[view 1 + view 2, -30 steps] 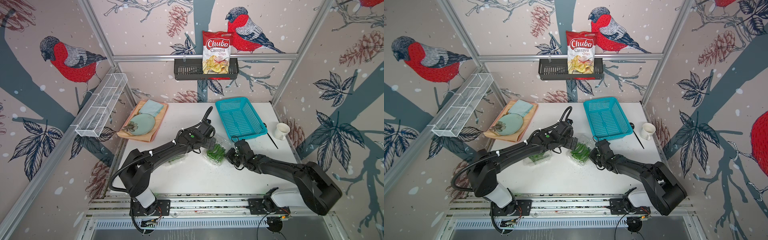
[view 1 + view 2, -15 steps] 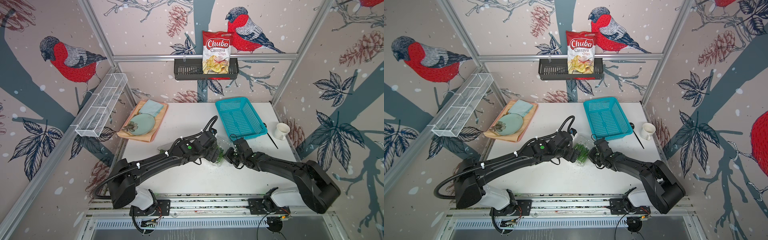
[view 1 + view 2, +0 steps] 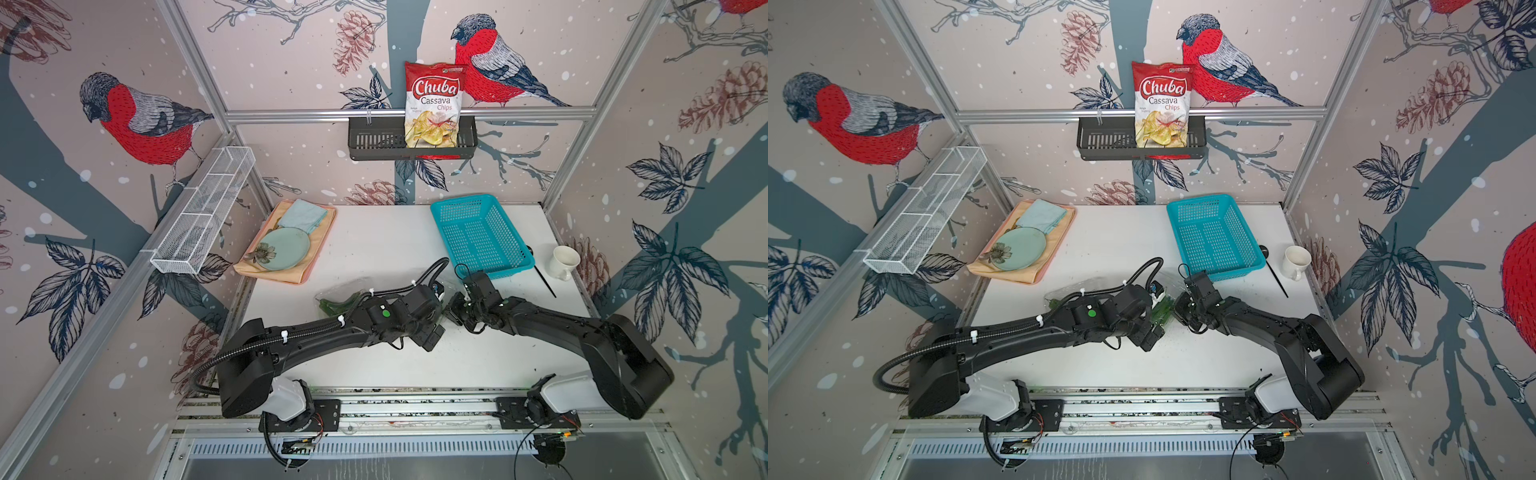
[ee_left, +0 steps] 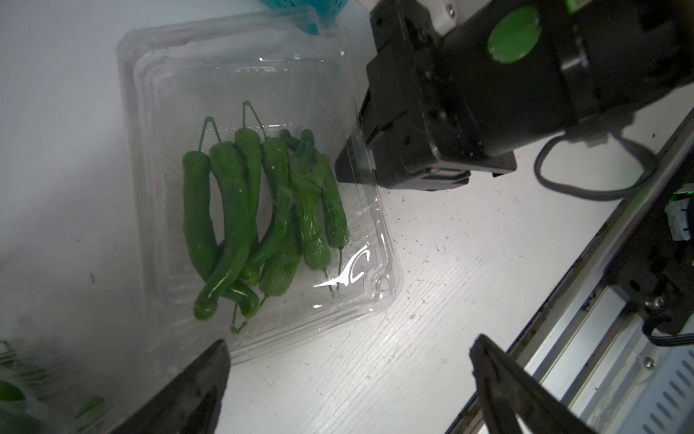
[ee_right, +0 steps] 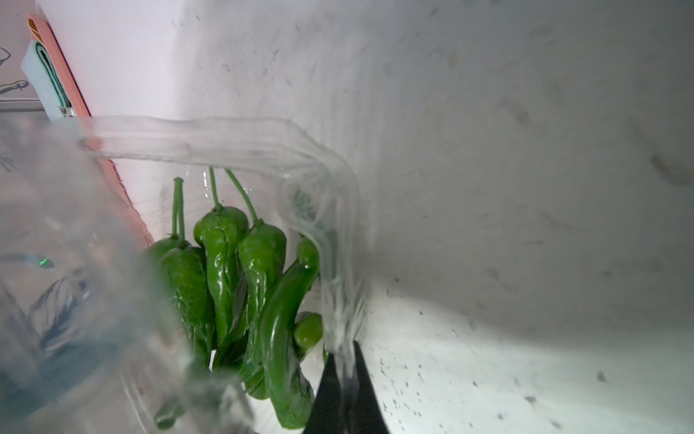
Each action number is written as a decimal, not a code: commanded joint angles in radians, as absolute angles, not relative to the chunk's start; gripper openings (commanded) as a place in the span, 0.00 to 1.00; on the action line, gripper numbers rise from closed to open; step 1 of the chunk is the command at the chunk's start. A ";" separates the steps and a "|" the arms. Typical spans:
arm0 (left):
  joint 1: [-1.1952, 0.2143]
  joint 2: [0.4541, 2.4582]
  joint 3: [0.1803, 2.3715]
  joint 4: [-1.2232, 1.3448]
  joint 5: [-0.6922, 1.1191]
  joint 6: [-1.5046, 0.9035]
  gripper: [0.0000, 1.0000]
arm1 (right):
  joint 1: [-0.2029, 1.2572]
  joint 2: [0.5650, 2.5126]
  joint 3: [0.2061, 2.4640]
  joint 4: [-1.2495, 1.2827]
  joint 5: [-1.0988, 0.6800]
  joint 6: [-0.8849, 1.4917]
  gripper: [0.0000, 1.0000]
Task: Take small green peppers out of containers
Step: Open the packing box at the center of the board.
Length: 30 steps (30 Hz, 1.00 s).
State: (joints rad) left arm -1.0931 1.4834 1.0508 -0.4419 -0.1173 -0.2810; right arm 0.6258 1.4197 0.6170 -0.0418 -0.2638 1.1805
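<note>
In the left wrist view a clear container (image 4: pixel 233 75) lies on the white table with several small green peppers (image 4: pixel 240 210) inside. My right gripper (image 4: pixel 355 161) is shut on its side rim. The right wrist view shows the black fingertips (image 5: pixel 330 390) pinching the clear rim (image 5: pixel 338 263), with the peppers (image 5: pixel 259 285) just beside them. My left gripper (image 4: pixel 349 342) hangs open over bare table at the container's near corner, holding nothing. A second container (image 3: pixel 336 303) with peppers lies behind the left arm, partly hidden by it. In a top view a few peppers (image 3: pixel 1163 311) show between the two grippers.
A turquoise basket (image 3: pixel 482 237) stands right behind the grippers. A white mug (image 3: pixel 565 262) and a black stick (image 3: pixel 544 282) lie at the right edge. An orange tray (image 3: pixel 316 249) with a plate and a cloth sits back left. A chips bag (image 3: pixel 434 104) rests on the wall shelf.
My left arm has moved back toward my base and now sits open beside the container that the right gripper holds. The right gripper has stayed shut on the rim.
</note>
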 commanded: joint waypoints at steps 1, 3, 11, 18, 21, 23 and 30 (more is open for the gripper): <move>-1.098 1.503 1.049 -0.378 -0.173 -0.298 0.96 | 0.629 1.419 0.630 -0.062 -0.276 1.192 0.00; -1.104 1.526 1.061 -0.373 -0.197 -0.312 0.96 | 0.630 1.414 0.632 -0.059 -0.277 1.195 0.00; -1.125 1.572 1.077 -0.348 -0.281 -0.321 0.97 | 0.653 1.379 0.596 -0.003 -0.280 1.245 0.00; -1.127 1.608 1.075 -0.345 -0.391 -0.353 0.96 | 0.685 1.328 0.557 0.030 -0.260 1.269 0.00; -1.128 1.647 1.125 -0.367 -0.397 -0.377 0.96 | 0.688 1.293 0.512 0.091 -0.255 1.304 0.00; -1.130 1.649 1.127 -0.351 -0.393 -0.379 0.97 | 0.690 1.262 0.483 0.133 -0.249 1.326 0.00; -1.131 1.664 1.126 -0.380 -0.391 -0.376 0.96 | 0.690 1.174 0.452 0.119 -0.220 1.315 0.00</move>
State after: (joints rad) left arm -1.1309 1.6508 1.1191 -0.3439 -0.3676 -0.3481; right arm 0.6876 1.2015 0.4618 0.0578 -0.2241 1.3083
